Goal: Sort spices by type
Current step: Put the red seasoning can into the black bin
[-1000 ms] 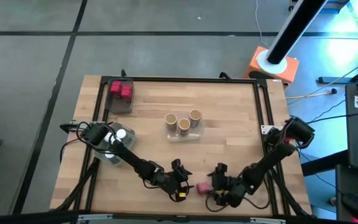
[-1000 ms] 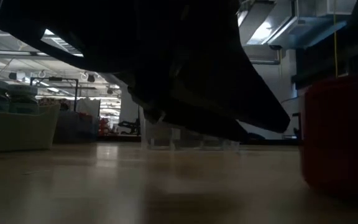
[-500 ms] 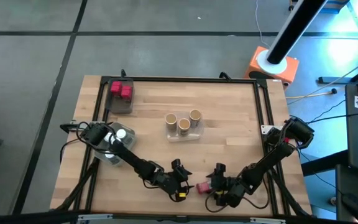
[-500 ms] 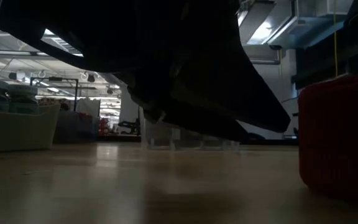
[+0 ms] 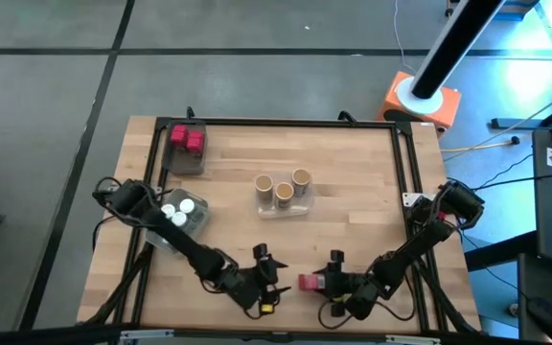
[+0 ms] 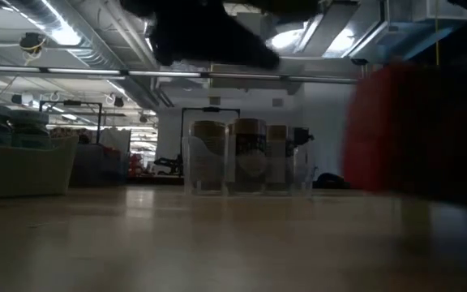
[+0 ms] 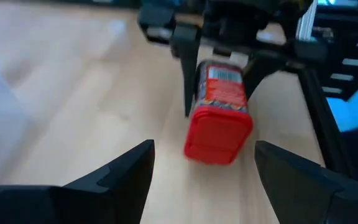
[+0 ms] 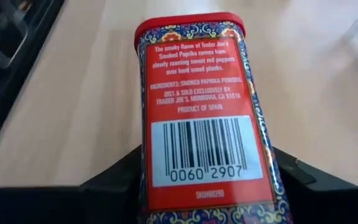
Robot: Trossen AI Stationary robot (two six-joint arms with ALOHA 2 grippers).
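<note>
The wooden table (image 5: 353, 192) sat in a black frame, three clear plastic trays on it: one (image 5: 186, 158) at the far left corner, one (image 5: 282, 205) mid-table, one (image 5: 172, 235) at the left edge; an orange base (image 5: 422, 105) stood beyond the far right corner

Near the front edge of the table (image 5: 353, 182), the right gripper (image 5: 326, 282) holds a spice tin (image 5: 310, 282) lying on its side, and the left gripper (image 5: 268, 284) stands just to the left of the tin, apart from it. Behind them, at the middle of the table, three cylinder jars (image 5: 283, 188) stand in a row inside one tray (image 5: 282, 205). At the back left corner two block jars (image 5: 186, 140) sit in a second tray (image 5: 185, 161), and at the left edge, between that corner and the front, round-capped jars (image 5: 178, 212) sit in a third tray (image 5: 172, 236).
</note>
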